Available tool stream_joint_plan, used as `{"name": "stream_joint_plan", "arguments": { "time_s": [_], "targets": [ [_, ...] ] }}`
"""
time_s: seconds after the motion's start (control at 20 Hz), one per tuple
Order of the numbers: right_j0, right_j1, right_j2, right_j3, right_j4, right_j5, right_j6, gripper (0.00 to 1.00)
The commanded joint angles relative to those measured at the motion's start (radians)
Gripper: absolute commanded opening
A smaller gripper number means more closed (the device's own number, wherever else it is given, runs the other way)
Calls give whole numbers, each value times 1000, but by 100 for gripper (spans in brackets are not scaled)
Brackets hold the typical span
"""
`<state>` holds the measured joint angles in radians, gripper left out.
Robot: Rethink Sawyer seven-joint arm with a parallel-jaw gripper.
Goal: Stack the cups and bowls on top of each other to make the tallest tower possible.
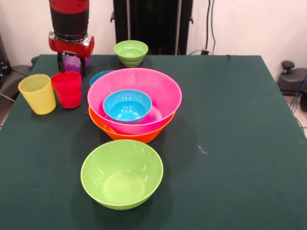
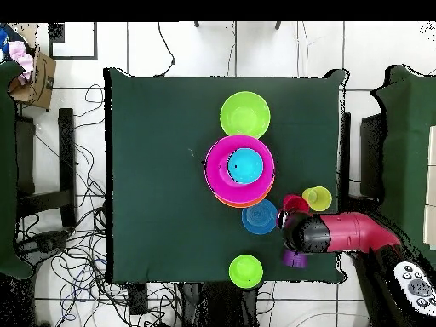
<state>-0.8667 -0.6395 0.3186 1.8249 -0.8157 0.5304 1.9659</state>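
Note:
A pink bowl [image 1: 165,91] sits nested in an orange bowl [image 1: 139,136] at mid-table, with a blue bowl [image 1: 127,105] inside the pink one. A second blue bowl [image 1: 98,75] peeks out behind them. A medium green bowl [image 1: 121,173] stands in front and a small green bowl [image 1: 131,51] at the back. The yellow cup [image 1: 37,93] and red cup [image 1: 67,88] stand side by side on the left. My gripper [image 1: 72,67] is down at the back rim of the red cup, in front of the purple cup [image 1: 73,63]. It is open and grips neither cup.
In the overhead view the arm [image 2: 349,232] reaches in from the right edge, past the purple cup [image 2: 294,258] near the table's corner. The dark green table [image 2: 153,170] has bare cloth on its left half. Cables lie on the floor around it.

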Motion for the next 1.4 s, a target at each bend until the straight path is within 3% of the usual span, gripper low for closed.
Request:
{"name": "stream_joint_plan", "arguments": {
  "time_s": [0.05,0.3,0.7,1.0,1.4],
  "targets": [
    [59,95,-65,-19,-78,-113,76,100],
    [73,134,-90,-43,-72,-159,82,100],
    [84,121,-86,-52,-6,-171,61,100],
    [47,9,-32,8,79,-122,22,100],
    [11,-100,9,38,98,-156,-25,100]
  ]
}}
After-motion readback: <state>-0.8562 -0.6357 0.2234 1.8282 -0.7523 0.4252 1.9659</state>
